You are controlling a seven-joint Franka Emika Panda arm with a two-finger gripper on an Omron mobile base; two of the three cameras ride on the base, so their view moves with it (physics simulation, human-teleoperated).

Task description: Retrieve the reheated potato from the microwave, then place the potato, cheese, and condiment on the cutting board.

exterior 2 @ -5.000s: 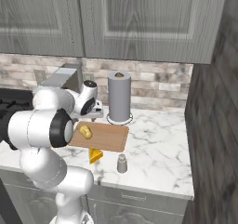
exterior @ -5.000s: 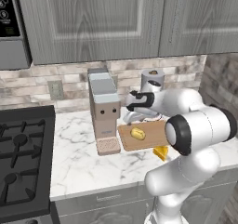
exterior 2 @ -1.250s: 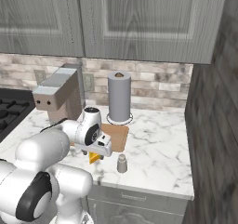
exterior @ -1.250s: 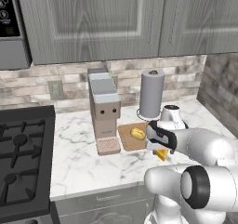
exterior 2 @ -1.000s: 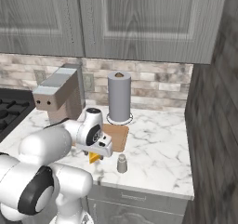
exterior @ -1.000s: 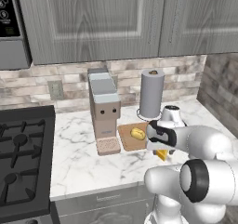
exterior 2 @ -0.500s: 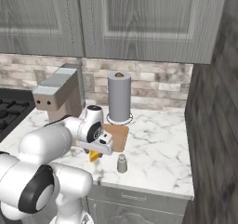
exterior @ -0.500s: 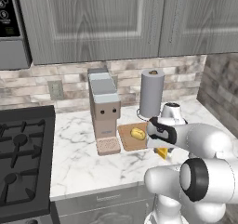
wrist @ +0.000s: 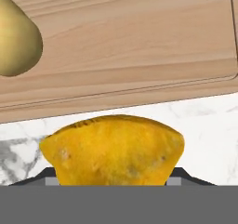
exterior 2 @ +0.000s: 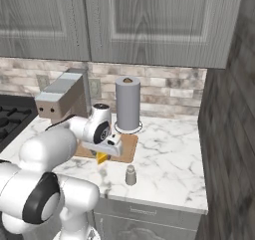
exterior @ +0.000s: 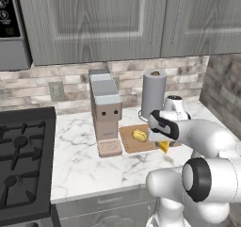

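A white marble counter [exterior: 80,160] under grey cabinets is shown, and on it lies the cutting board [exterior: 141,143], taken here as the landmark. The potato [exterior: 139,135] already rests on the board, toward its left half. The cheese [wrist: 114,151] is seen just off the board's near edge, above the marble, with the gripper [exterior 2: 103,153] closed around it; the wedge sits between the dark finger tips in the hand view, so it is judged to be gripped and lifted rather than lying free. The microwave [exterior: 10,30] hangs well to the left of the board, above the stove [exterior: 21,160].

The step in hand appears to be carrying the cheese onto the board. It would be done well if the wedge were raised enough to clear the board's raised near edge, moved forward over bare wood to the right of the potato, and lowered flat before release.

Open wood is available on the board's right half. Behind the board a paper towel roll [exterior 2: 128,103] stands close, left of it a boxy machine [exterior: 106,110], and in front, nearer the counter edge, a small shaker [exterior 2: 130,175]; these limit any wide swing.
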